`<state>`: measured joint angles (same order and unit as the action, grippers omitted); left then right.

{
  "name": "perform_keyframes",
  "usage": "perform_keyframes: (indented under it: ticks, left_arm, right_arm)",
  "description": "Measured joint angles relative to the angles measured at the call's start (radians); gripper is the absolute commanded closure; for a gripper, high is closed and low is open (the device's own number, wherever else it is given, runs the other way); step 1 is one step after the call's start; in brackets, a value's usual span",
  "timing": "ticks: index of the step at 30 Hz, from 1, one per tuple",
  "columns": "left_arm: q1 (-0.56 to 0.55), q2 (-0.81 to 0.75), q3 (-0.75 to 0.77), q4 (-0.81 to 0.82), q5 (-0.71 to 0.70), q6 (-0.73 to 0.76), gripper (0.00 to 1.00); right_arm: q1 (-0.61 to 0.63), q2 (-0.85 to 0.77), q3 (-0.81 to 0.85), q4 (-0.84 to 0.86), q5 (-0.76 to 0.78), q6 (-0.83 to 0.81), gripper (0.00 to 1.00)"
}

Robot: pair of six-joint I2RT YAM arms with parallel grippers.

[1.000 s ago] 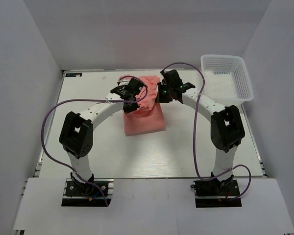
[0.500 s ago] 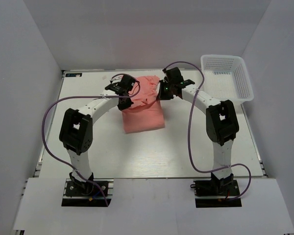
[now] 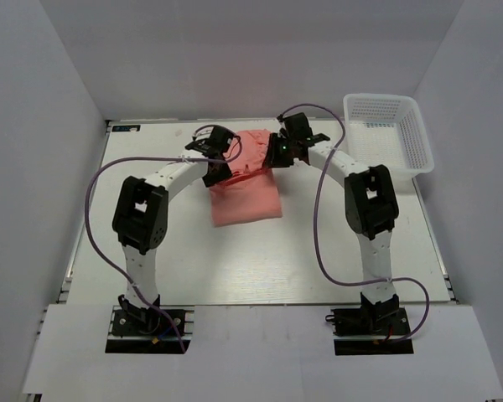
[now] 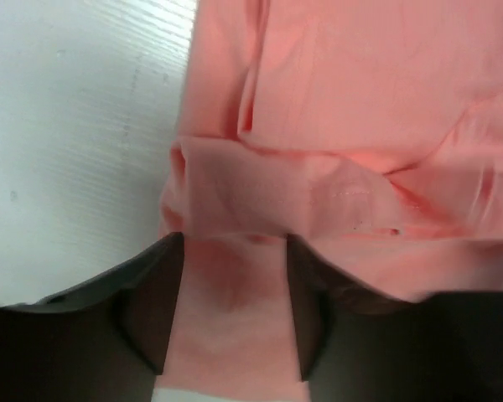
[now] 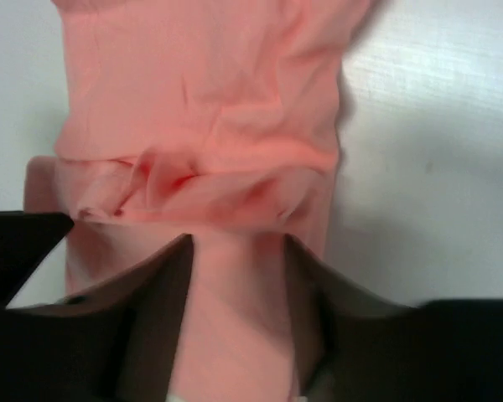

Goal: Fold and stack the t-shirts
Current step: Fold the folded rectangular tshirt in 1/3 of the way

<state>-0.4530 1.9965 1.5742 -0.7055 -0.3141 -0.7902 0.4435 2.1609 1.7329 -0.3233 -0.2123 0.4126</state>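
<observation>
The salmon-pink t-shirt [image 3: 250, 194] lies on the white surface [image 3: 260, 260] towards its far side, between the two arms, bunched into a rough rectangle. Its near edge rests flat on the surface, and its middle is gathered in a fold between the tools.

The left tool [image 3: 215, 170] is at the middle of the shirt's left edge. In the left wrist view its fingers [image 4: 151, 310] stand partly closed, and pink cloth fills the gap between them. A folded band of fabric is drawn across just past the fingertips, and the tool is letting go of the t-shirt [image 4: 352, 92].

The right tool [image 3: 278, 157] is at the middle of the right edge. In its wrist view the fingers [image 5: 155, 322] let go of the cloth in the same way (a wrinkled ridge sits right at the tips), and the rest of the t-shirt [image 5: 201, 92] spreads away beyond it.

Both arms arch inward from their bases, so the tools face each other across the cloth.

A white mesh basket [image 3: 381, 98] sits at the far right corner of the surface, apart from the shirt and near the right arm.
</observation>
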Motion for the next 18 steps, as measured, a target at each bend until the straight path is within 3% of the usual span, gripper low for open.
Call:
perform_keyframes:
  ticks: [1,6,10,12,18]
  left_arm:
    - [0.005,0.011,0.017,-0.006,-0.001,0.002,0.01]
    - [0.076,0.109,0.276,-0.071,-0.031,-0.022,0.0]
    - [0.13,0.102,0.38,-0.095,-0.048,-0.023,0.0]
    - [0.148,0.057,0.335,-0.079,-0.045,-0.019,0.0]
    - [0.131,-0.18,-0.029,0.041,0.07,0.047,0.0]
  right_arm:
    - [-0.002,0.02,0.032,-0.002,-0.009,0.003,0.11]
    - [-0.021,0.15,0.334,-0.042,-0.036,-0.01,0.1]
    - [-0.036,0.047,0.285,-0.018,-0.045,-0.032,0.1]
    - [-0.043,-0.061,0.151,-0.001,-0.047,-0.041,0.1]
    - [-0.043,-0.302,-0.182,0.054,-0.081,-0.059,0.1]
